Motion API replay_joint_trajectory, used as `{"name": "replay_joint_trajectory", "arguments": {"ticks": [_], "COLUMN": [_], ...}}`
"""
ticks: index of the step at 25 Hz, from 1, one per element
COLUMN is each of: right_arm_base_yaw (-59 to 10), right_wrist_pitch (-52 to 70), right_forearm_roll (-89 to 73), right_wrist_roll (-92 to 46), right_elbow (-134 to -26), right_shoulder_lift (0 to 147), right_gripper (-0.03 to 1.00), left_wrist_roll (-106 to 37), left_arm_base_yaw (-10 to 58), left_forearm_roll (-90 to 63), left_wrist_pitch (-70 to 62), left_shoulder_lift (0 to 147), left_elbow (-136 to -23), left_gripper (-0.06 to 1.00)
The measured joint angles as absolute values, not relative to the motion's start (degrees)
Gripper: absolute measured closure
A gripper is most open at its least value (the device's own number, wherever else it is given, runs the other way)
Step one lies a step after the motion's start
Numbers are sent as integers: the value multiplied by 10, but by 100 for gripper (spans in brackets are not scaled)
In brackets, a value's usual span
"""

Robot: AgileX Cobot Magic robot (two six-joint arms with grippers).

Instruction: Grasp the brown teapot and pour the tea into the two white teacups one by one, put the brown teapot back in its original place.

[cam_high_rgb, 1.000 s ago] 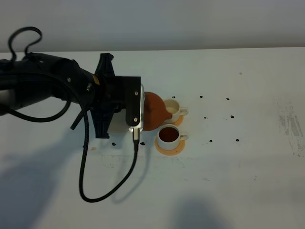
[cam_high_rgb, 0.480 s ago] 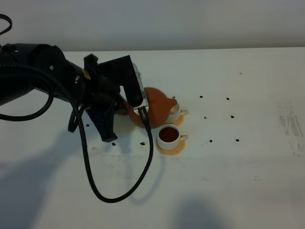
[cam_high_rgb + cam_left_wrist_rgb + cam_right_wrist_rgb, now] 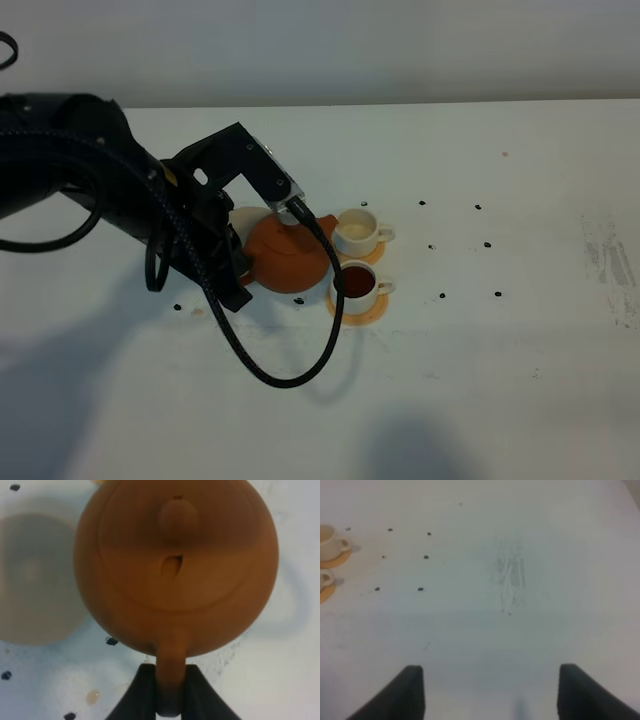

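Open table (image 3: pixel 520 340) right of teacups (image 3: pixel 357 233)

The thick, rounded, matte-black left arm (image 3: pixel 80 160) carries a black boxy camera housing (image 3: pixel 225 160) with a silver edge strip (image 3: pixel 275 175). 1 black braided cable (image 3: pixel 280 378) leaves that housing, and a small yellowish marking (image 3: pixel 168 178) sits just behind it. The left gripper's fingers (image 3: pixel 135 700) and the right gripper's fingers (image 3: pixel 412 692) are black wedges, 2 each.

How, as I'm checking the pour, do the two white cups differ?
The near cup holds dark brown tea; the far cup looks pale cream inside. The far cup sits by the teapot's spout; the near cup sits beside its belly. Both are white, upright, on orange coasters, handles pointing the same way.
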State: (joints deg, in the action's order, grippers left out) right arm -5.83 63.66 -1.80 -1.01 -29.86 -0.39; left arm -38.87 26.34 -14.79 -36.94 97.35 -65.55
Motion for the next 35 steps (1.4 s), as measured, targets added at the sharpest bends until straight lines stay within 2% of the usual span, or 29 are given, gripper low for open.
{"name": "replay_joint_trajectory", "arguments": {"ticks": [16, 35], "right_arm_base_yaw": [-58, -58], "right_wrist_pitch": [637, 637], "right_forearm_roll": [-18, -18], "right_wrist_roll": [-10, -10], "right_elbow": [-299, -299], "right_shoulder_lift": [-4, -4], "right_gripper": [42, 42], "left_wrist_roll": [-381, -382], "left_arm_base_yaw": [260, 260], "left_forearm_roll": [-186, -222], "left_wrist_pitch": [-203, -156], "left_shoulder_lift": [978, 1018], "left_elbow": [-516, -502], "left_gripper": [86, 86]}}
